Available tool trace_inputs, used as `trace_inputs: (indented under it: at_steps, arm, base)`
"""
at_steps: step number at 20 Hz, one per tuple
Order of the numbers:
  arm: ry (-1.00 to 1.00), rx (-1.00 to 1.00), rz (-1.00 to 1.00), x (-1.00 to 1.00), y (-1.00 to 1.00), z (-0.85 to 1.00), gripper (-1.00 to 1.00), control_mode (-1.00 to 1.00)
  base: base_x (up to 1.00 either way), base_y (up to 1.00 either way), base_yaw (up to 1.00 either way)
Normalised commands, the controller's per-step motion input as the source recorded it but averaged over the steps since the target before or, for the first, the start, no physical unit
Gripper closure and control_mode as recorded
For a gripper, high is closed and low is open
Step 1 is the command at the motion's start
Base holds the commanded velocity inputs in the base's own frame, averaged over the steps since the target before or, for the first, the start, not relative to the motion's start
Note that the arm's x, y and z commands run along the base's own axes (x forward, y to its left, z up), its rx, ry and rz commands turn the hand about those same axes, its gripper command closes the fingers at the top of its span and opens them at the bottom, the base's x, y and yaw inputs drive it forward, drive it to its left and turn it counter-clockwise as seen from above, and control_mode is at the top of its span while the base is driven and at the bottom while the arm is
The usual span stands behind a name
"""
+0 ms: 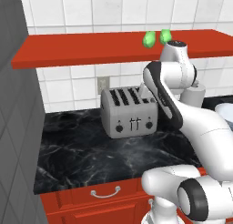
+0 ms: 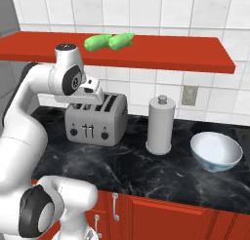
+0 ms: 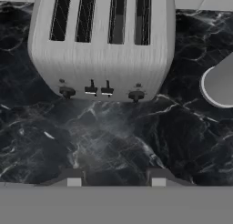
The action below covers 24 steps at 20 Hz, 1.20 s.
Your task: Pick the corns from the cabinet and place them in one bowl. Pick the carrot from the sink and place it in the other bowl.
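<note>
End effector [image 3: 116, 180], jaws drawn narrow and empty, hangs above the silver four-slot toaster [image 2: 96, 118] on the black marble bench [image 2: 146, 170], so it should rise squarely to the two glossy green corns [image 2: 108, 41] on the long red cabinet shelf [image 2: 171, 53] above, opening wider first.

Two glossy green corns [image 2: 108, 41] lie side by side, a small gap between them, on the long red cabinet [image 2: 161, 51] board. Pale glassy bowl [image 2: 216, 151] sits upright on the black counter, empty.
</note>
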Motion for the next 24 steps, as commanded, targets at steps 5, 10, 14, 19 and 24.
trace_inputs:
  at_steps: [5, 10, 14, 19, 24]
  arm:
    - [-0.01, 0.00, 0.00, -0.08, 0.00, 0.01, -1.00, -1.00]
    - [-0.04, 0.00, 0.00, -0.49, 0.00, 0.21, -1.00, -1.00]
    - [-0.09, 0.00, 0.00, -0.56, 0.00, 0.43, -1.00, -1.00]
    - [-0.13, 0.00, -0.03, -0.39, -0.08, 0.56, -1.00, -1.00]
    - [-0.15, 0.00, -0.07, -0.06, -0.13, 0.60, -1.00, -1.00]
  base:
    - [0.00, 0.00, 0.00]
    - [0.00, 0.00, 0.00]
    - [0.00, 0.00, 0.00]
    - [0.00, 0.00, 0.00]
    - [0.00, 0.00, 0.00]
